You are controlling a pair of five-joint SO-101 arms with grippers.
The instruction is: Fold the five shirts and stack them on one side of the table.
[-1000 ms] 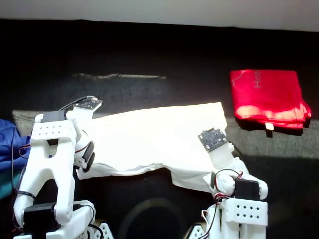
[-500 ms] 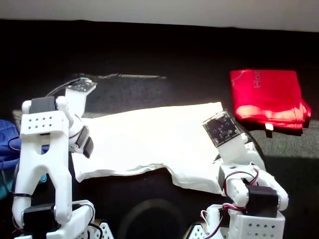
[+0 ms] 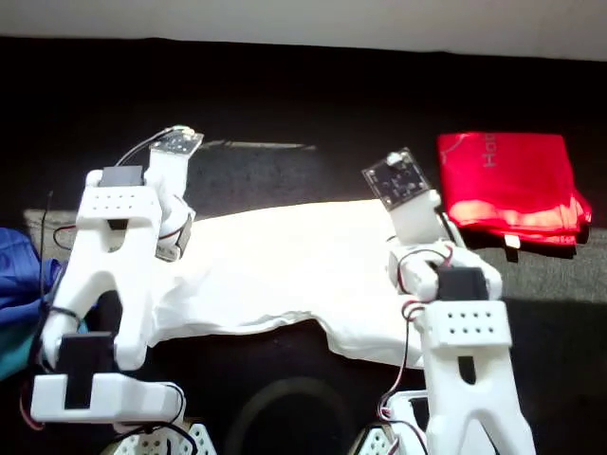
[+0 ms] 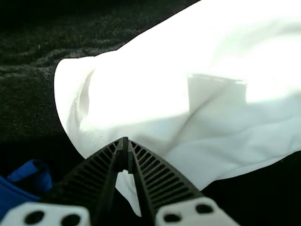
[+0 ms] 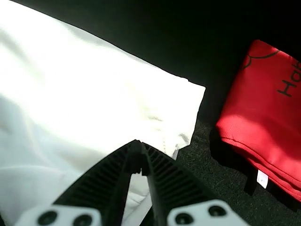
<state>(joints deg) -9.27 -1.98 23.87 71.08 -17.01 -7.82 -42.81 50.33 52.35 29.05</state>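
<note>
**White shirt laid out mid-surface, both claws closed over its ends**

At the far left edge of the dark surface [image 3: 285,95] there's a bunched blue shirt [image 3: 13,270], partly tucked behind the left arm [image 3: 119,246]. That arm stands over the left end of the white shirt [image 3: 294,261]. From its wrist cam the left claw [image 4: 123,143] has its fingers pressed together, tips right over the shirt's rounded left edge. Can't tell whether any cloth is caught between them. A bit of the blue shows just beside that edge too.

The white shirt itself lies spread in a wide band across the middle of the surface. It's mostly flat, with a wavy near edge and a few soft wrinkles toward the left end.

The right arm [image 3: 455,313] stands over the shirt's right end. The right claw [image 5: 137,147] is pressed together as well, tips above the white cloth close to its right corner.

Further right, with a strip of dark surface between it and the white one, sits the red shirt [image 3: 512,185]. It's folded into a neat rectangle, with a small white tag [image 3: 513,242] poking out of its near edge
</note>
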